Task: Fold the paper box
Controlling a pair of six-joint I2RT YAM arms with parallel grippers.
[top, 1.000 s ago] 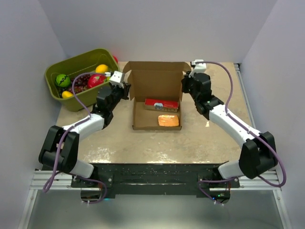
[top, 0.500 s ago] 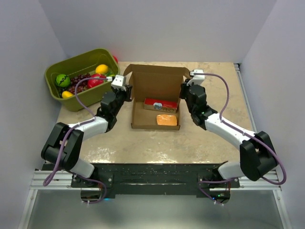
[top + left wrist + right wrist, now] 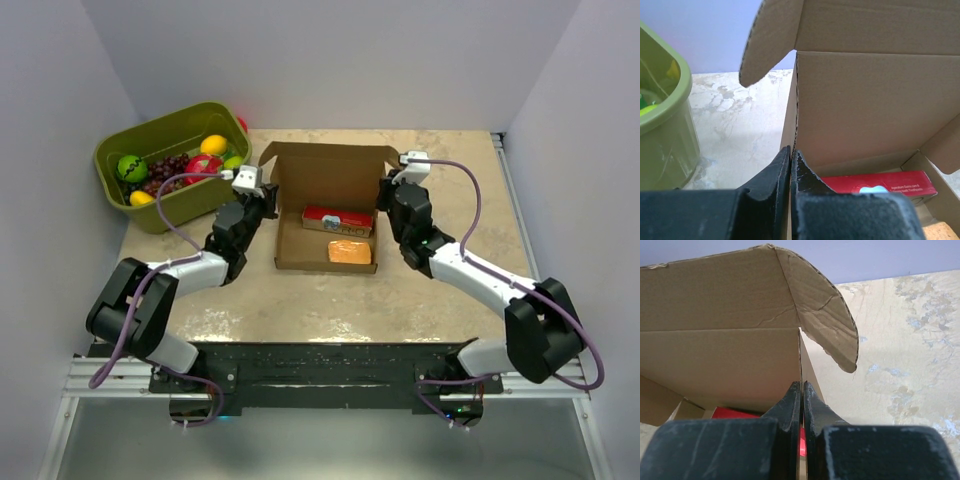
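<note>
The top view alone shows the whole layout: the paper box (image 3: 330, 205) sits open at the middle of the table (image 3: 330, 300), its lid panel standing up at the far side, with a red carton (image 3: 338, 217) and an orange block (image 3: 350, 251) lying inside. A green bin (image 3: 150, 130) of fruit (image 3: 203, 168) stands at the upper left of that frame. From above, the left gripper (image 3: 268, 204) and the right gripper (image 3: 385, 198) meet the left and right sides of the box's raised lid, but their fingers are too small and dark there to judge. The wrist cameras settle it. In the left wrist view the left gripper (image 3: 791, 159) has its two black fingers (image 3: 772, 175) pressed almost together on the thin edge of the raised lid's left side flap, clamping the cardboard. The bin's wall (image 3: 662, 135) fills the left edge and the carton (image 3: 880, 182) shows at the lower right. In the right wrist view the right gripper (image 3: 801, 392) pinches the right side flap of the raised lid in the same way. A rounded ear flap (image 3: 827, 310) curls out above it, over bare table (image 3: 900, 350). The block is only a cut-off corner at the bottom right of the left wrist frame, and both wrist views lose the box's front wall behind the gripper bodies.
</note>
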